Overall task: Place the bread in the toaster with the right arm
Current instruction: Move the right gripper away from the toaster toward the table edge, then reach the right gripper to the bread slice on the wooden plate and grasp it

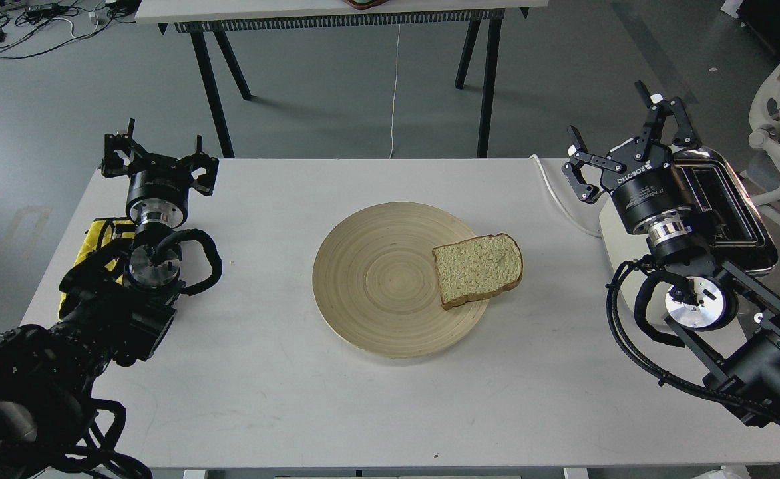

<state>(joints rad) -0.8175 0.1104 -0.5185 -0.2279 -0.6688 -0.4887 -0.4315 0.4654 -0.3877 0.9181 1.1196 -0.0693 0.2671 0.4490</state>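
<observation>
The bread (478, 268), a tan speckled slice with a brown crust, lies flat on the right side of a round wooden plate (370, 279) in the middle of the white table. The toaster (729, 199), cream with a chrome top and black slots, stands at the table's right edge, partly hidden behind my right arm. My right gripper (619, 143) hovers in front of the toaster, open, fingers spread and empty, well right of and behind the bread. My left gripper (157, 156) is at the far left, open and empty.
A white cord (556, 196) runs from the toaster toward the table's back edge. A yellow part (97, 243) sits beside my left arm. Behind the table stand another table's black legs (213, 93), and a white chair (779, 133) is at the far right.
</observation>
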